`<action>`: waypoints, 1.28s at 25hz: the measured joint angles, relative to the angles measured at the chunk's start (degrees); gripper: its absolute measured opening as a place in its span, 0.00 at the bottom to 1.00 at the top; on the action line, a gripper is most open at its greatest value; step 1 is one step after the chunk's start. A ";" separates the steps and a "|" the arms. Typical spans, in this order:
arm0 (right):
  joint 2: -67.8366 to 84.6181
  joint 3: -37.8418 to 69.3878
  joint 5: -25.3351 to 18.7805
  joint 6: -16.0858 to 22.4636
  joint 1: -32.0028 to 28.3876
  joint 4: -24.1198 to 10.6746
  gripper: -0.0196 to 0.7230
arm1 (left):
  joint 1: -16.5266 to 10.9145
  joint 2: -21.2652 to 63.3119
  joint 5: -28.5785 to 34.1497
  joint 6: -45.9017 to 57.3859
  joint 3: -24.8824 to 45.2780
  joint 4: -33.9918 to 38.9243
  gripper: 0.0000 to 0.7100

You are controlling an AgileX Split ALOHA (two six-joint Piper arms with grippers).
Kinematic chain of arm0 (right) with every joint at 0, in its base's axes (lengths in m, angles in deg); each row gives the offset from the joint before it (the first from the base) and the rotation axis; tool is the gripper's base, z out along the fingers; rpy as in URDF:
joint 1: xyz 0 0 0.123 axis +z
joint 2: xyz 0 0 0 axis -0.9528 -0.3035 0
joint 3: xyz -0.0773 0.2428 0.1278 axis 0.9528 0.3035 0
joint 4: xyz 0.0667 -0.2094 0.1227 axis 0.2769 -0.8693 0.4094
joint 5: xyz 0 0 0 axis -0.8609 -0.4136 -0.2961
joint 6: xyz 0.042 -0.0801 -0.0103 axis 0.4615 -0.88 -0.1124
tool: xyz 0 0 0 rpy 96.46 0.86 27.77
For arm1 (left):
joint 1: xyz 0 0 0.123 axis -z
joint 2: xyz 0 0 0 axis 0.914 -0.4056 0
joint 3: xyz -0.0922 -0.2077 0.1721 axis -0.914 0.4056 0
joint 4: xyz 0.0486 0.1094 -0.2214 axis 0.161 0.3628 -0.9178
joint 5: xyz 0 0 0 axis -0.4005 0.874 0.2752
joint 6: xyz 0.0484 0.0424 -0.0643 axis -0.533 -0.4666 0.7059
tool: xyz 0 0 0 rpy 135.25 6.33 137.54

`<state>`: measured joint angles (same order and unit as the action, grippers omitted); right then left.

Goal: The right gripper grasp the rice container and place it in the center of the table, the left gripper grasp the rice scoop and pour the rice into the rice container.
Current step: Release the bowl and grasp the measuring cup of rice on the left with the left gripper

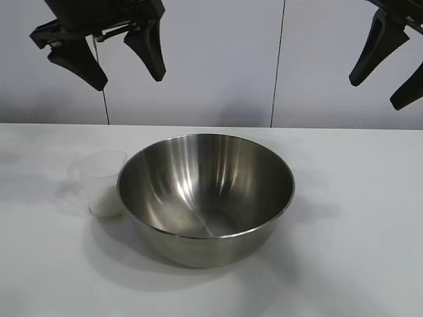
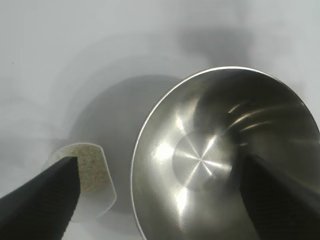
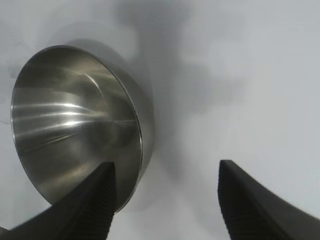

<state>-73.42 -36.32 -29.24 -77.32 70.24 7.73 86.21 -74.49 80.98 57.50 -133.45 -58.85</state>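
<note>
Rice container sits on the table, roughly mid-table, upright, inside bare and mirror-bright; no grains in it yet. Judged from that placing, the bowl step looks done and the scoop step is next.

Rice scoop stands upright just beside the bowl's left wall, close enough that I cannot tell whether the 2 touch. Rice lies as a pale layer in its bottom. A short tab sticks out on the side away from the bowl.

Left gripper hangs high above the table's left part, fingers spread wide, nothing between them. Right gripper hangs high at the far right, jaws parted, also holding nothing, well clear of the bowl.

Key relation: the scoop lies below the left gripper and toward the camera, almost straight under it in the exterior view. The left wrist view shows 1 finger over the scoop's rim and the other over the bowl (so the open jaws straddle both things, not the scoop alone). The left arm is plainly the nearer of the 2.

Judgement: the approach needs a shift away from the bowl before descent, or the bowl-side finger risks striking the steel rim. The cup's axis is vertical; a grasp on its wall or tab suits.
</note>
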 joint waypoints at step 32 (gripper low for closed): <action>0.00 0.00 0.49 -1.22 0.00 0.44 0.58 | -12.97 34.61 -87.57 -2.90 80.58 9.02 0.72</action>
<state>-73.42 -36.32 -28.74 -78.53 70.24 8.17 73.24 -39.88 -6.58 54.60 -52.87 -49.83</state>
